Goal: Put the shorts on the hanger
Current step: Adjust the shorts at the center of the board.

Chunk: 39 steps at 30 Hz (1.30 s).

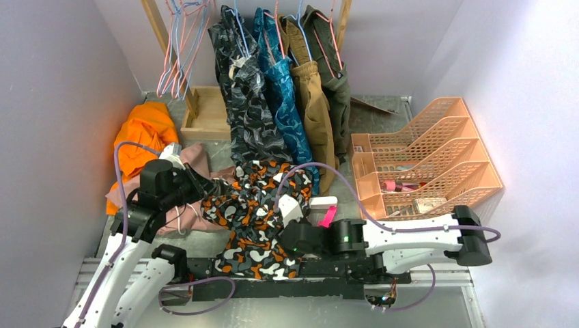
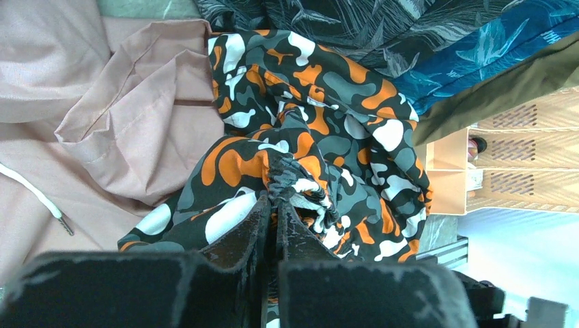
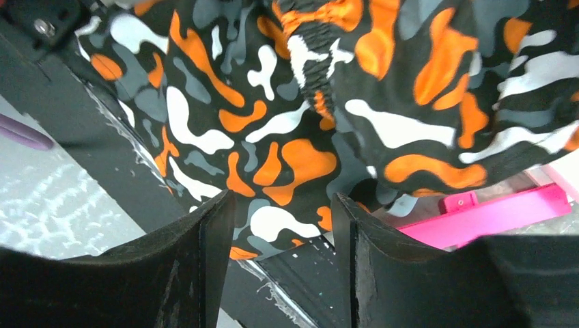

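Note:
The orange, black, white and grey camo shorts (image 1: 254, 212) lie crumpled in the middle of the table, their lower part draped over the black base rail. My left gripper (image 1: 199, 188) is shut on the gathered waistband (image 2: 295, 179); its fingertips (image 2: 276, 203) are pinched together on the fabric. My right gripper (image 1: 295, 236) is open, low at the shorts' near right edge, with shorts fabric (image 3: 273, 137) just beyond and between its tips (image 3: 280, 205). Thin pink wire hangers (image 1: 164, 72) hang with light-blue ones on the rail at the back left. I cannot tell which is the task's hanger.
Dusty-pink shorts (image 1: 194, 160) and an orange garment (image 1: 147, 126) lie to the left. Grey camo (image 1: 249, 102), blue and brown garments hang at the back. There is also a wooden box (image 1: 208, 113), a peach file rack (image 1: 437, 157) at right, and a magenta object (image 1: 326, 216) beside the shorts.

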### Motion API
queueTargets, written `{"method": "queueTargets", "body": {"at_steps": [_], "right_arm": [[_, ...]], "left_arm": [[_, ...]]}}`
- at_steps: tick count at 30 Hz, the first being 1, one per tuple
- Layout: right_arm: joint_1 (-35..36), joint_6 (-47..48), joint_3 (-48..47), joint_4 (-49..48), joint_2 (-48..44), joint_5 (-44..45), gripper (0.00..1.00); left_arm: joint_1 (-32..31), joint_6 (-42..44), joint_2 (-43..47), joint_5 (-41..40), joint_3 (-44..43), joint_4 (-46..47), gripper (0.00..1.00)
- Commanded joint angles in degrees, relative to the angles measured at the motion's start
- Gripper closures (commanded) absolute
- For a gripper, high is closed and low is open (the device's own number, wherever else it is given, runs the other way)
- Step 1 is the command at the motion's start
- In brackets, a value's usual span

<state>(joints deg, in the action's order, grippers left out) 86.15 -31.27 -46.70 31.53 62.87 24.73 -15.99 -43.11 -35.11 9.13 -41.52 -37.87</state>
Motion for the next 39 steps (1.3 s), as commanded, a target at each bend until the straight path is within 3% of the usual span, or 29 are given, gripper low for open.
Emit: {"method": "queueTargets", "body": {"at_steps": [1, 6, 9, 15, 22, 31, 34, 37, 39], "right_arm": [[4.1, -6.6, -1.1, 2.6, 4.0, 7.5, 0.42], [4.0, -11.0, -0.7, 3.4, 8.5, 11.3, 0.33], [-0.5, -11.8, -0.2, 1.9, 10.0, 12.5, 0.29], [-12.1, -1.6, 2.4, -13.6, 8.2, 3.5, 0.29], [-20.7, 2.9, -0.9, -19.6, 12.0, -2.2, 0.29], [-28.8, 0.5, 0.6, -24.3, 10.7, -3.9, 0.28], [-31.1, -0.6, -0.5, -23.0, 12.4, -2.0, 0.35], [-31.9, -0.7, -1.4, -22.7, 14.4, -1.3, 0.55], [-32.3, -0.6, -1.8, -22.6, 15.7, -1.2, 0.58]], "left_arm": [[-0.2, -0.4, 1.1, -1.2, -0.4, 0.9, 0.93], [-0.2, -0.7, 1.3, -0.8, 0.2, 1.6, 0.93], [-0.2, -0.7, 1.3, -0.5, 0.1, 1.6, 0.93], [-0.2, -0.3, 2.1, -0.9, -0.2, 0.4, 0.93], [-0.2, -0.9, 3.1, -0.4, 0.7, 0.7, 0.93], [-0.2, -0.8, 3.5, -0.4, 2.6, 1.0, 0.93], [-0.2, -1.0, 2.9, 0.1, 4.1, 2.5, 0.93], [-0.2, -1.2, 1.6, 0.6, 5.8, 4.9, 0.93], [-0.2, -1.3, 0.1, 0.8, 6.9, 6.6, 0.93]]}}
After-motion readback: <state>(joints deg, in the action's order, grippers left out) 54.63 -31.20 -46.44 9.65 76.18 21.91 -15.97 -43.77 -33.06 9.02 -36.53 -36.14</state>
